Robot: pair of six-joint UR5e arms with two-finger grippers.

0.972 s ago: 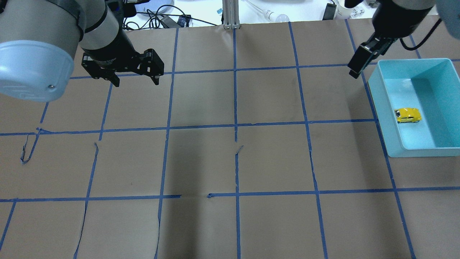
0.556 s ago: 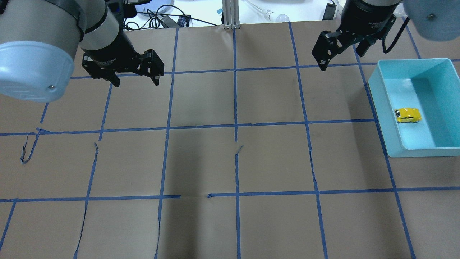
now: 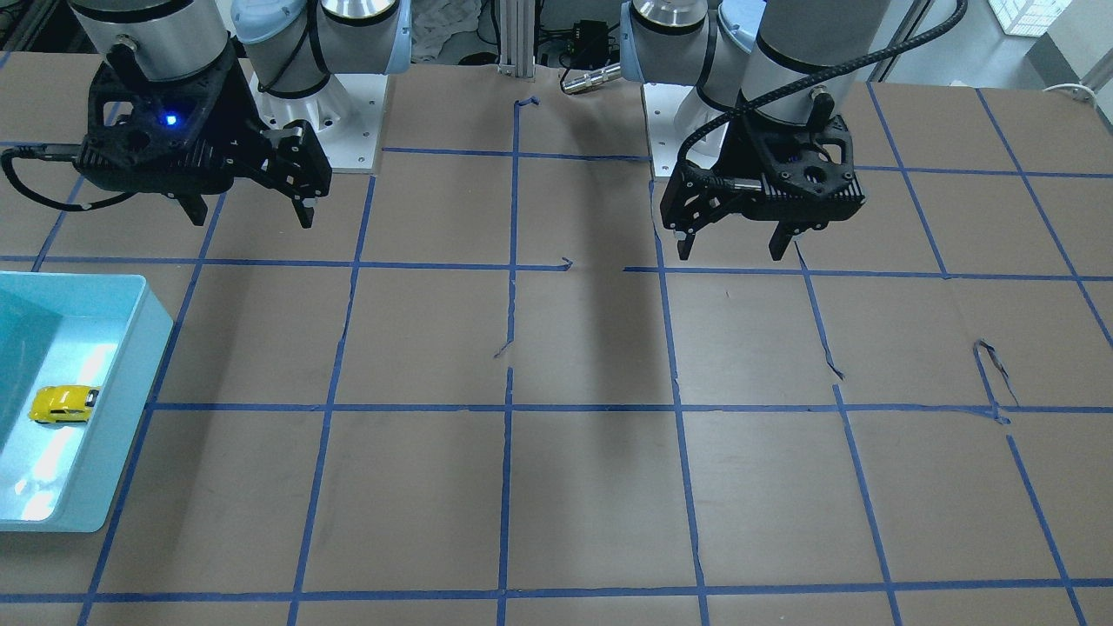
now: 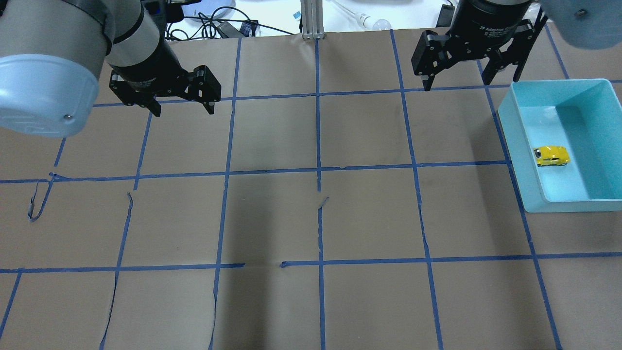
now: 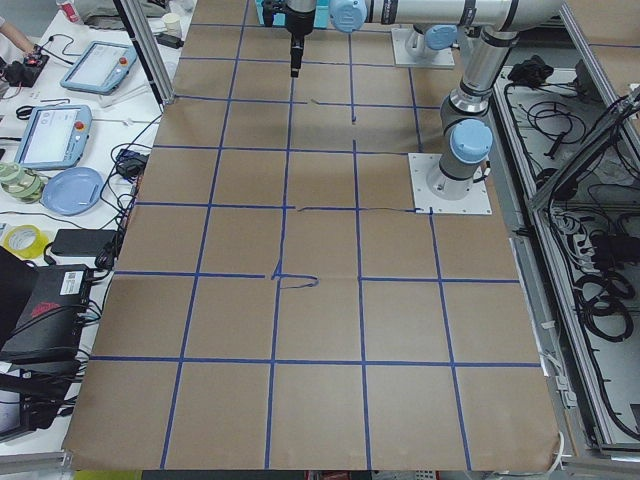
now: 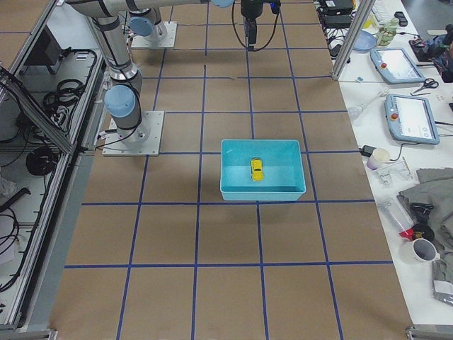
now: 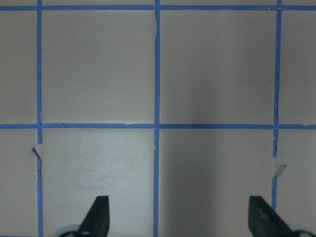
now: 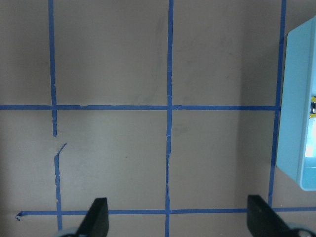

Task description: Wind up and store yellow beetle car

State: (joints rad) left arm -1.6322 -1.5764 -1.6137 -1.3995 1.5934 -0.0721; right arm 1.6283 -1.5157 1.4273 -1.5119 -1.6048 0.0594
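Note:
The yellow beetle car (image 4: pixel 551 156) lies on its wheels inside a teal bin (image 4: pixel 517 150) at the table's right side. It also shows in the front view (image 3: pixel 63 404) and the right side view (image 6: pixel 256 168). My right gripper (image 4: pixel 457 83) is open and empty, pointing down above the table, left of the bin's far corner and apart from it. My left gripper (image 4: pixel 184 111) is open and empty over the far left part of the table. In the right wrist view the open fingers (image 8: pixel 98 217) frame bare paper, with the bin (image 8: pixel 296 98) at the right edge.
Brown paper with a blue tape grid (image 4: pixel 318 170) covers the table, torn in places. Cables and small items lie beyond the far edge (image 4: pixel 223 24). Side benches hold tablets and cups (image 6: pixel 407 117).
My right gripper has swung left, away from the bin's far corner, and turned so both fingers point down. The left gripper and the car have not moved.

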